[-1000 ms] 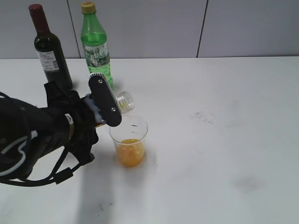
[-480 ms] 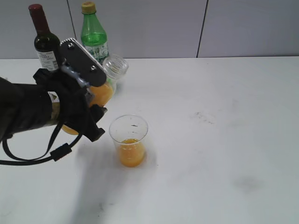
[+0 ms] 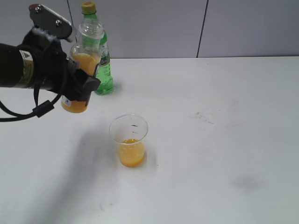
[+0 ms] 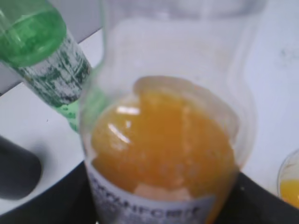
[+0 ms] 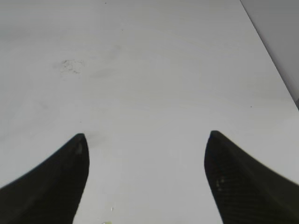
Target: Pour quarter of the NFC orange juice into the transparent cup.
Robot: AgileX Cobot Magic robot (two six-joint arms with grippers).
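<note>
My left gripper [image 3: 70, 58] is shut on the NFC orange juice [image 3: 86, 59], a small capless clear bottle held nearly upright above the table at the back left. In the left wrist view the orange juice [image 4: 163, 140] fills the frame between the dark fingers [image 4: 42, 200], and its white label shows at the bottom. The transparent cup [image 3: 129, 139] stands on the table, in front of and to the right of the bottle, with orange liquid in its lower part; its rim [image 4: 290, 184] shows at the wrist view's right edge. My right gripper [image 5: 147, 140] is open over bare table.
A green bottle with a yellow cap [image 3: 102, 67] stands right behind the held bottle, close beside it in the left wrist view [image 4: 39, 51]. A dark wine bottle's red top [image 3: 33, 7] peeks from behind my left arm. The white table [image 3: 210, 140] stretches to the right.
My left gripper has swung the juice bottle from tipped over the cup back to nearly upright. It has also lifted it up and away to the back left. The cup keeps its juice.
</note>
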